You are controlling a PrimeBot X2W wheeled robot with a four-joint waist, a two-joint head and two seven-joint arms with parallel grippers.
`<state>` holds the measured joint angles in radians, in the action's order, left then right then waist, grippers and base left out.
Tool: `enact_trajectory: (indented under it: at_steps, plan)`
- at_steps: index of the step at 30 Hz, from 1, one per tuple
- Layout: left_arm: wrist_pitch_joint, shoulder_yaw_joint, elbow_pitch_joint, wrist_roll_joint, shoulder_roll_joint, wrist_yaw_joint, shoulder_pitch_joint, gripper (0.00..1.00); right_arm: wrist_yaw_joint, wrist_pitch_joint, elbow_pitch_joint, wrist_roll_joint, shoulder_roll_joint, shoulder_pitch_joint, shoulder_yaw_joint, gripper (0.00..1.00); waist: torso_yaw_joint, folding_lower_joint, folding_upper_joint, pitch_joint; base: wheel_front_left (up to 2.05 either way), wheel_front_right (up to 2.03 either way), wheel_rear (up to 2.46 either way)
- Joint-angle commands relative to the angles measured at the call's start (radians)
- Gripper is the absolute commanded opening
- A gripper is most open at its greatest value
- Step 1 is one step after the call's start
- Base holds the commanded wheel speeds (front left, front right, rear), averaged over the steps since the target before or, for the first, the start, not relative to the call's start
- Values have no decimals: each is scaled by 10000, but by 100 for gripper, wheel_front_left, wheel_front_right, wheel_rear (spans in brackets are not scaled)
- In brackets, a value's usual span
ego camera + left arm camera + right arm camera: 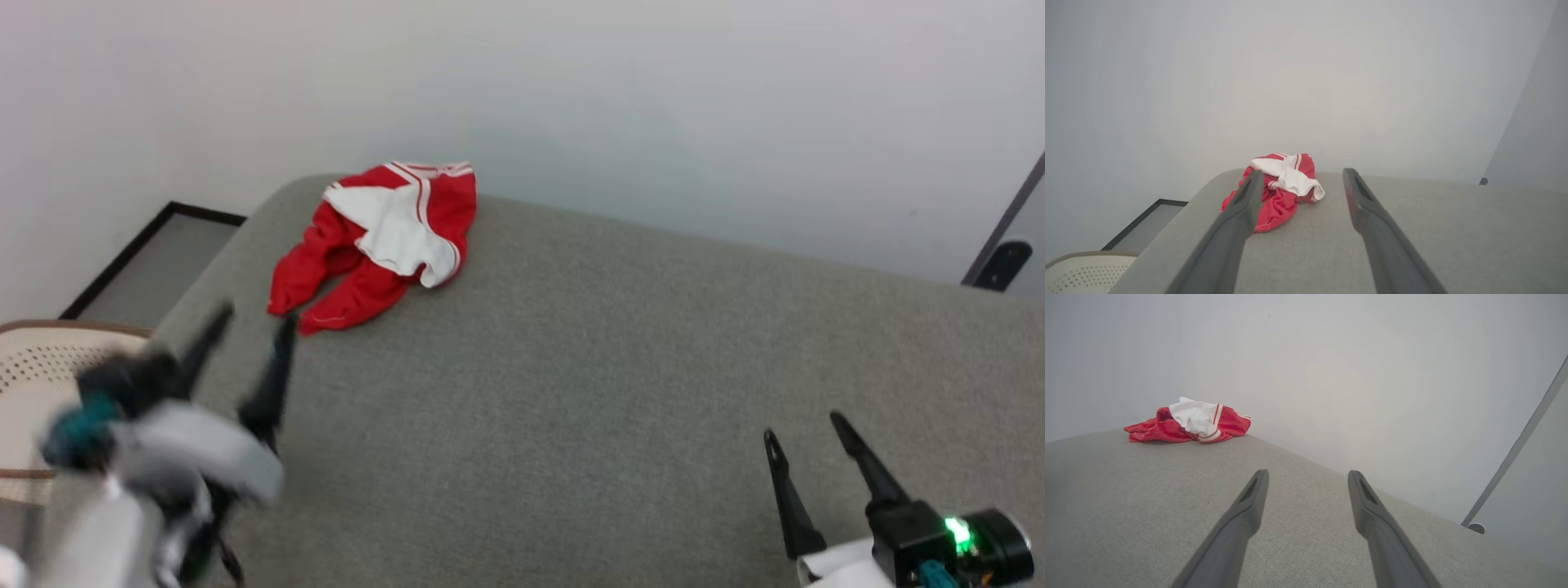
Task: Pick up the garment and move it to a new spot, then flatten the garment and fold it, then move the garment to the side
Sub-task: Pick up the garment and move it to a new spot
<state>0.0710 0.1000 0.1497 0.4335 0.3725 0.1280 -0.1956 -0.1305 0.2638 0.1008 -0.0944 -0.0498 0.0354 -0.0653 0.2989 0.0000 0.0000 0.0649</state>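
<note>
At my far left sits a cream perforated panel with a brown rim (33,367), beside the grey woven fabric surface (612,367). My left gripper (255,317), blurred in the head view, hovers over that surface's left edge. Its two dark fingers are spread wide with nothing between them, the tips just short of the red jersey with white sleeves (375,245). The jersey lies crumpled at the far left corner, near the white wall (653,98). Well to the right, my right gripper (803,428) is likewise wide apart and empty above bare fabric.

No lettering readable on the crumpled garment (384,237); none elsewhere
</note>
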Motion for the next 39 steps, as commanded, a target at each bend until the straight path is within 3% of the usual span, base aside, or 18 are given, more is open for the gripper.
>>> enact_trajectory:
  at_steps: [1, 7, 15, 22, 32, 37, 39]
  plan:
    - [-458, 129, 86, 734, 451, 32, -939, 100, -4, -21, -188, -164, -22, -307, 8, 100, -875, 0, 0, -1094, 0, 0, 0]
    - [-2034, 556, 685, 2342, 1849, 33, -3248, 100, -2, -25, -798, -394, -226, -715, 100, 100, -1633, 0, 0, -2392, 0, 0, 0]
    - [-4142, 1283, 1866, 3814, 2956, 34, -6068, 100, -2, -138, -1973, -424, -308, -991, 443, 100, -2139, 0, 0, -4118, 0, 0, 0]
    - [-5843, 1993, 3306, 4051, 3422, 26, -7813, 100, -2, -329, -2736, -443, -323, -990, 442, 100, -2337, 0, 0, -4990, 0, 0, 0]
    - [-8282, 2971, 5809, 3562, 3549, -245, -9619, 100, -2, -701, -3765, -401, -383, -913, 435, 100, -2606, 0, 0, -5863, 0, 0, 0]
    - [-8905, 3553, 6351, 3149, 3491, -196, -10169, 100, -2, -963, -4276, -421, -388, -836, 542, 100, -2632, 0, 0, -6326, 0, 0, 0]
    - [-9151, 3574, 6732, 3128, 3489, -425, -10401, 100, -2, -1052, -4453, -387, -385, -846, 560, 100, -2632, 0, 0, -6516, 0, 0, 0]
